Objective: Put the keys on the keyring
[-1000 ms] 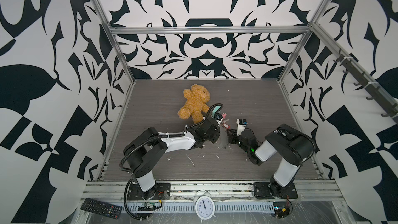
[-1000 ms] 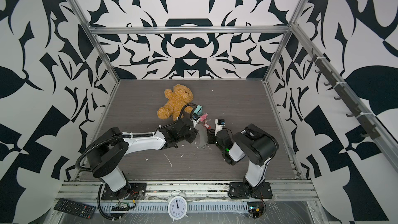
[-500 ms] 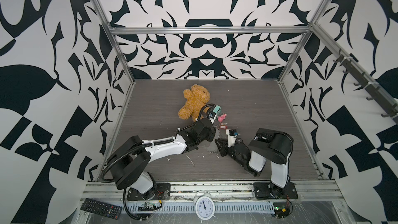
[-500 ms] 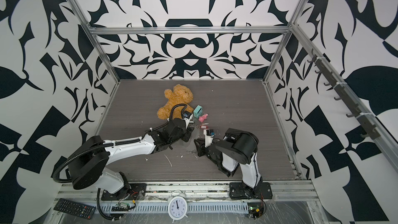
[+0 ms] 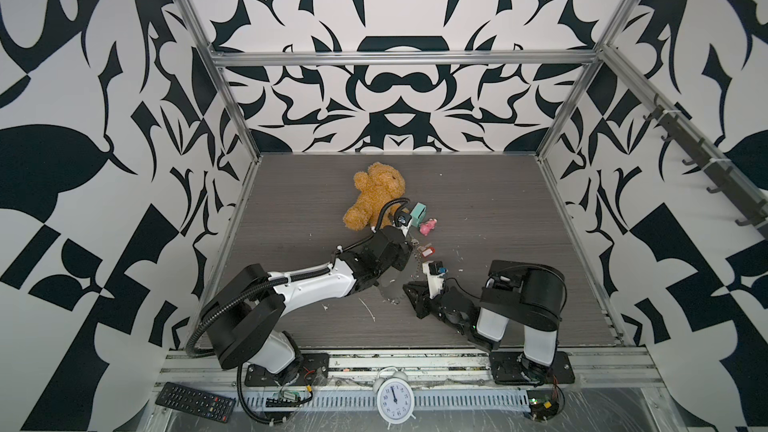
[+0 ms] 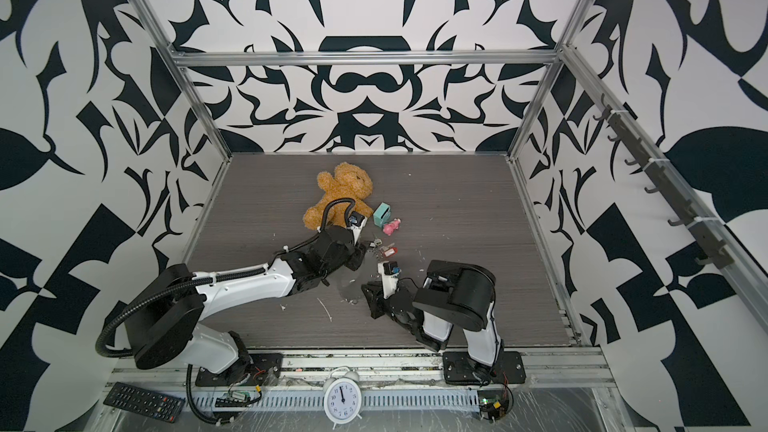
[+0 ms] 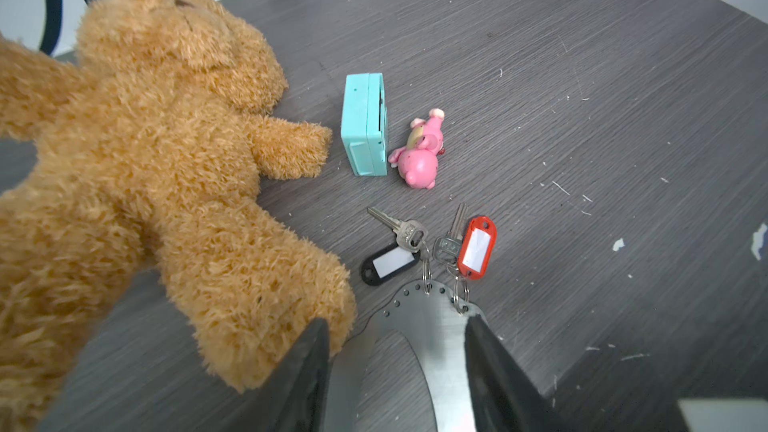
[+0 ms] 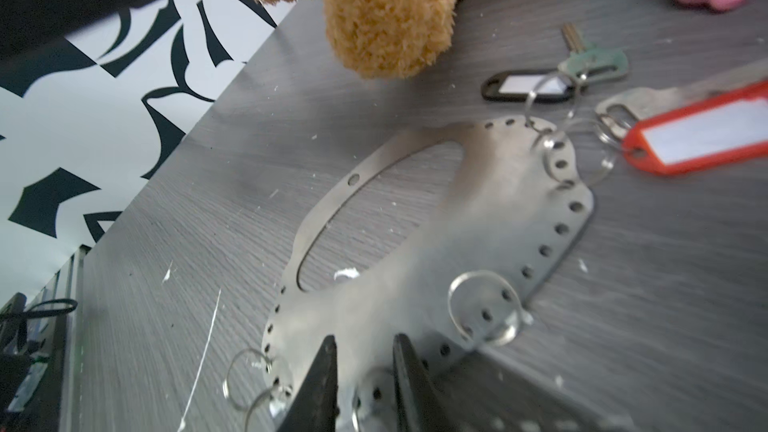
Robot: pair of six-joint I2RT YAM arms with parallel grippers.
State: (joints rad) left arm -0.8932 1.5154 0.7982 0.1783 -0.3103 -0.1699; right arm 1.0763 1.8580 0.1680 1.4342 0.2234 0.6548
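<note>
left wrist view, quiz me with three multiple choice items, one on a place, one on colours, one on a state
1. The pink pig toy lies
A. beside the teal box
B. inside a cup
C. under a cloth

2. Which tags are there?
A. two blue tags
B. green tag, yellow tag
C. red tag, black tag

3. Relative to the metal plate, both tags are
A. far off, unattached
B. joined to it by rings
C. piled on top of it

Key: A, the pig lies right next to the box; C, one red and one black show; B, the rings pass through the plate's edge holes.
</note>
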